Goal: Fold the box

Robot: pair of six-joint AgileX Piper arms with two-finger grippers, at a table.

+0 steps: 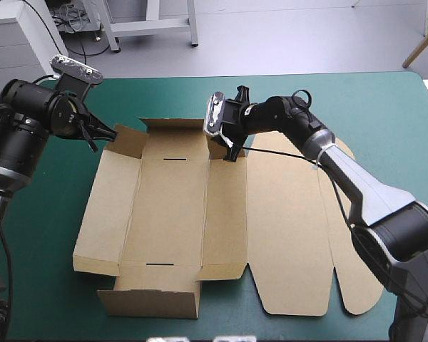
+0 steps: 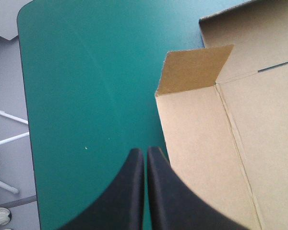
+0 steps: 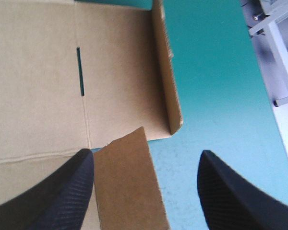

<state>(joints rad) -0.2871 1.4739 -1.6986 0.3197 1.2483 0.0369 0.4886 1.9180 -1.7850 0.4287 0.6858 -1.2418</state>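
Teal-green table (image 1: 328, 107), box (image 1: 171, 214) beside left pincer (image 2: 145, 155), its flap (image 3: 127, 182) within right pincer (image 3: 146, 154)

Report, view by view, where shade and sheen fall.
High view: even light, no glare on the box, only soft shadows. Left wrist view: the raised corner flap is in shade, darker than the rest of the box; a faint pale sheen crosses the teal-green cover. Right wrist view: the loose flap between the right gripper's open jaws is darker than the board behind it.
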